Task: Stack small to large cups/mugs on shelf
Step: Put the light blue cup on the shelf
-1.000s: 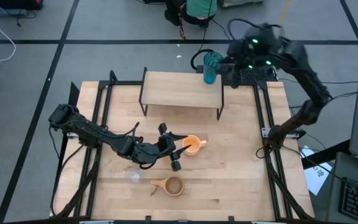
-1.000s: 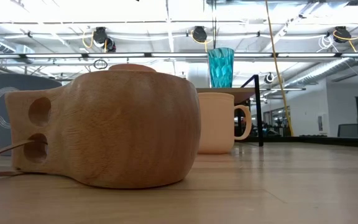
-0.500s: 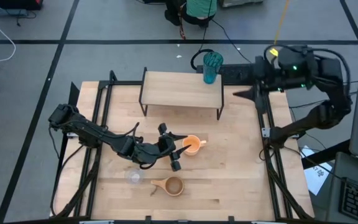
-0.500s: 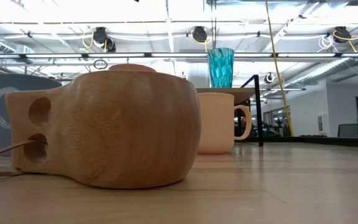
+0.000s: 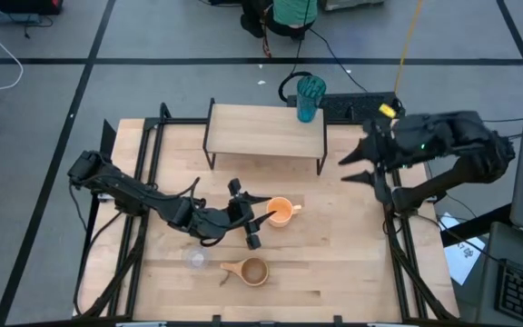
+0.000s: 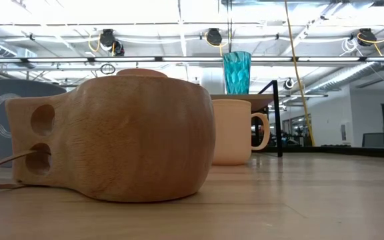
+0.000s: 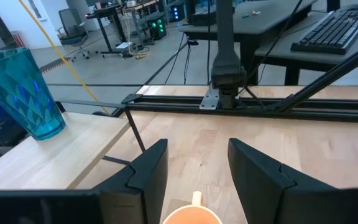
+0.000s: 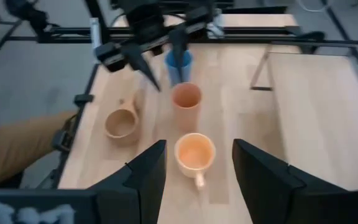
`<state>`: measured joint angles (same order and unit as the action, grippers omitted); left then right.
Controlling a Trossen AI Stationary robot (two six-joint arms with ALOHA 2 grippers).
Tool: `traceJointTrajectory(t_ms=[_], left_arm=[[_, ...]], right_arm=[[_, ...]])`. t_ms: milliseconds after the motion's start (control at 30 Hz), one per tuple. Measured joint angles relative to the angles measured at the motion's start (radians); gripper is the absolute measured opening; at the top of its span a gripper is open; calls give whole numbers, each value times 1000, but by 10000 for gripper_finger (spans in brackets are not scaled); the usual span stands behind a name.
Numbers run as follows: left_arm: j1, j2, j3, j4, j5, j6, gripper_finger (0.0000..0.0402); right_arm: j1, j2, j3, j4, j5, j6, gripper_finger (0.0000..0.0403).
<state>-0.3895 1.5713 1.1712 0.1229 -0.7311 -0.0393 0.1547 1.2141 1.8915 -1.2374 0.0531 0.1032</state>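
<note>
I see the teal tumbler (image 5: 310, 98) standing upright on the shelf (image 5: 261, 133), at its 1 o'clock corner. My left gripper (image 5: 249, 216) sits mid-table with fingers apart, just at 9 o'clock of the orange mug (image 5: 281, 212), not gripping it. The wooden cup (image 5: 251, 271) lies at the mug's 7 o'clock, the clear glass (image 5: 194, 259) beside it. My right gripper (image 5: 354, 166) hovers at the table's 3 o'clock edge, fingers apart, empty.

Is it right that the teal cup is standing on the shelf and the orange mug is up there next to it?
Not quite. The teal cup is on the shelf, but the high view shows the orange mug down on the table, beside the left gripper.
</note>
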Motion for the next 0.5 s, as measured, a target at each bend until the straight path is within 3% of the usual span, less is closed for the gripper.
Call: traceJointTrajectory(t_ms=[500], left_arm=[[-53, -105, -1, -257, -4, -109, 170]], right_arm=[[167, -110, -552, 470, 38, -14, 173]])
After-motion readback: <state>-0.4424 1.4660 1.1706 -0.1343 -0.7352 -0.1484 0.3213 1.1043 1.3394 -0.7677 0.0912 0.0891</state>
